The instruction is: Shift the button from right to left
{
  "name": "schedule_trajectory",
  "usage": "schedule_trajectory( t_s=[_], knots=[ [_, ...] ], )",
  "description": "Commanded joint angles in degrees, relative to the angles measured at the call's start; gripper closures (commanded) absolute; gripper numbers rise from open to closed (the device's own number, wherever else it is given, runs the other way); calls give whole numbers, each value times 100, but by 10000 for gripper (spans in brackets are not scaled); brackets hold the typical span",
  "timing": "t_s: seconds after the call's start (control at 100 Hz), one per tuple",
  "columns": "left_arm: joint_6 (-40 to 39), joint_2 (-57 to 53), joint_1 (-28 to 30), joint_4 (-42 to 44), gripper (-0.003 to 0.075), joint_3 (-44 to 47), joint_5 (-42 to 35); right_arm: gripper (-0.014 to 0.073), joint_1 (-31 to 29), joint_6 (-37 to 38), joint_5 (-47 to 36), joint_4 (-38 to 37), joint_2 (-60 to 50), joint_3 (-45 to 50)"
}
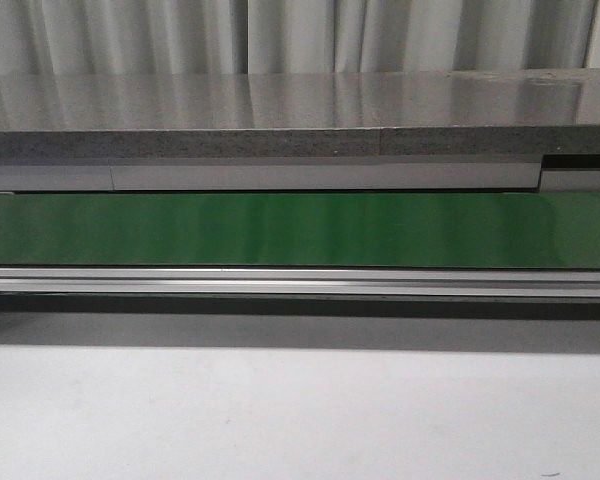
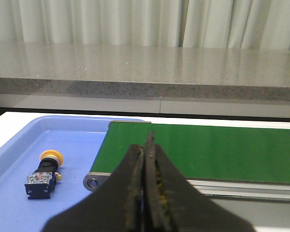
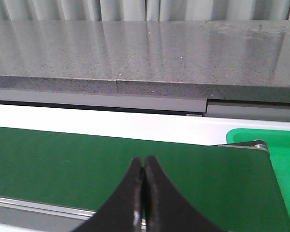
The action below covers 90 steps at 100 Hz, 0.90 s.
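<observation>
My left gripper (image 2: 145,193) has its fingers pressed together with nothing between them, and my right gripper (image 3: 144,193) is closed and empty too, both hanging over the green conveyor belt (image 1: 300,228). Past the belt's end roller, in the left wrist view, the button (image 2: 44,174) lies on its side in the blue tray (image 2: 82,133), yellow cap pointing away from me. Since that tray sits at my left, I judge the transfer is either finished or awaiting another piece from the right. A green tray (image 3: 280,140) shows at the belt's other end; its contents are hidden, so I must look there first.
</observation>
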Motion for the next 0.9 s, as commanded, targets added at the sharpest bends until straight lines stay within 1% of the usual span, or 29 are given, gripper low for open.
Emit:
schedule_trajectory(
  t_s=[0.0,0.13,0.23,0.44,0.58,0.73,0.81,0.89],
  knots=[
    [-74,-180,-50,6,741,254,-405,661,11,-20,-426,-13,25,-152],
    [-74,-180,-50,6,740,254,-405,661,11,-20,-426,-13,25,-152],
    [-74,-180,-50,6,741,254,-405,661,173,-20,-433,0,-6,-152],
    [-74,-180,-50,6,741,254,-405,661,174,-20,-428,0,-6,-152],
    [-74,-180,-50,6,741,254,-405,661,161,-212,-427,-518,-6,-152],
    [-74,-180,-50,6,740,254,-405,661,161,-212,-441,-529,-11,-127],
    [-74,-180,-50,6,740,254,-405,661,138,-212,-669,-529,-43,-16],
    [-74,-180,-50,6,741,254,-405,661,-28,-205,-1065,-529,-98,224]
  ],
)
